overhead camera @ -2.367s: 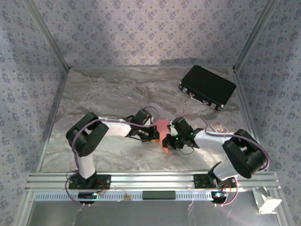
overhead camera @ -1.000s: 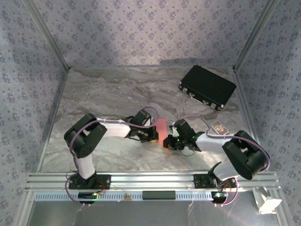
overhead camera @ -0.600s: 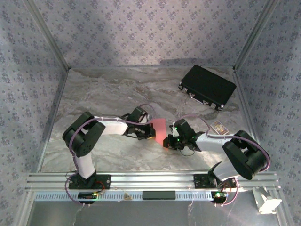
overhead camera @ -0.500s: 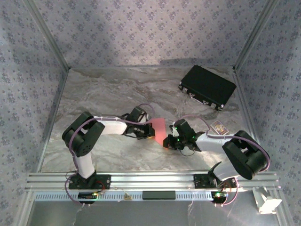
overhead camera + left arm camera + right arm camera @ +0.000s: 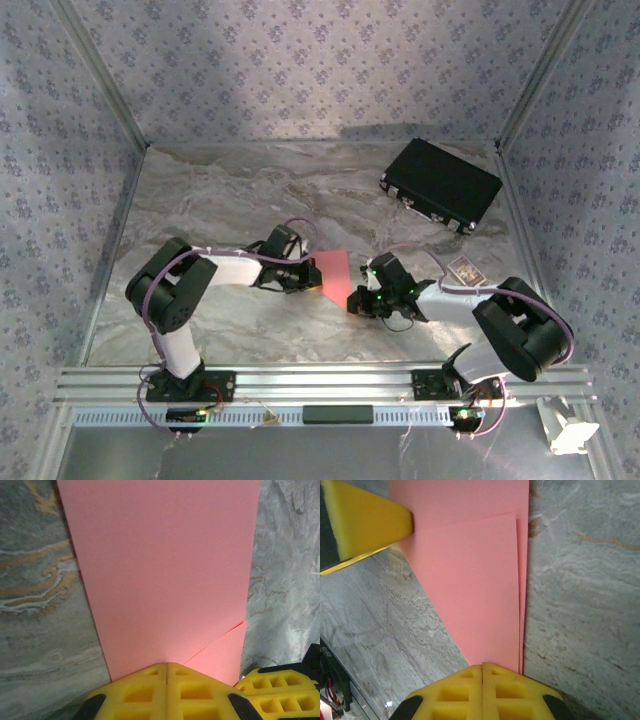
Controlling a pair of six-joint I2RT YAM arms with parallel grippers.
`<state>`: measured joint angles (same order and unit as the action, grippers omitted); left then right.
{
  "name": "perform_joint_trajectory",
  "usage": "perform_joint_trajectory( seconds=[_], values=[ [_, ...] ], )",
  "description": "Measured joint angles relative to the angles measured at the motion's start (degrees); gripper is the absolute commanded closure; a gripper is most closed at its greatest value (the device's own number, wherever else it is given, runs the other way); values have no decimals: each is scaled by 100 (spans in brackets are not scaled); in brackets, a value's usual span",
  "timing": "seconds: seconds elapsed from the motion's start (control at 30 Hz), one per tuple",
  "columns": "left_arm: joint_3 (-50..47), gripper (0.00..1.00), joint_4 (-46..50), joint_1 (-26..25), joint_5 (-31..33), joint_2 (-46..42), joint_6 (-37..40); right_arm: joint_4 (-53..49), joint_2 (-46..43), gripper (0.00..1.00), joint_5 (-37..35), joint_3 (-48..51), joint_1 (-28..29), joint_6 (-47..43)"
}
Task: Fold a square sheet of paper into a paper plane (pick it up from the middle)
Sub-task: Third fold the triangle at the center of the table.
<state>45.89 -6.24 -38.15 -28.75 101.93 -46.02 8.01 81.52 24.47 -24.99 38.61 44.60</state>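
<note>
The left tool is closed, its yellow pads pressed together on one edge of the square sheet of paper. The right tool is likewise clamped tight on the opposite edge of the same sheet. The paper is seen as smooth salmon-pink, folded into two layers: a slanted folded edge is visible by the left tool, and in the right wrist view the upper layer is set slightly in from the lower one along one side. The sheet is held between the two tools over the marbled tabletop, near its front middle. A black case is seen well apart at the far right.
</note>
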Motion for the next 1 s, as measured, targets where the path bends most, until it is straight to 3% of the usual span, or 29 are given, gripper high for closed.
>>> perform_joint_trajectory(
  seconds=[0.3, 0.57, 0.83, 1.0],
  values=[
    [2, 100, 37, 92, -26, -13, 256, -146, 0, 100, 50, -76, -2, -57],
    [24, 100, 39, 92, -42, 17, 356, -1027, 101, 100, 208, -962, -2, -511],
    [131, 100, 68, 92, -42, 94, 376, -1086, 1353, 100, 422, -2085, 192, -675],
    [131, 100, 66, 92, -42, 96, 404, -1064, 1875, 100, 485, -2247, 221, -695]
  ],
)
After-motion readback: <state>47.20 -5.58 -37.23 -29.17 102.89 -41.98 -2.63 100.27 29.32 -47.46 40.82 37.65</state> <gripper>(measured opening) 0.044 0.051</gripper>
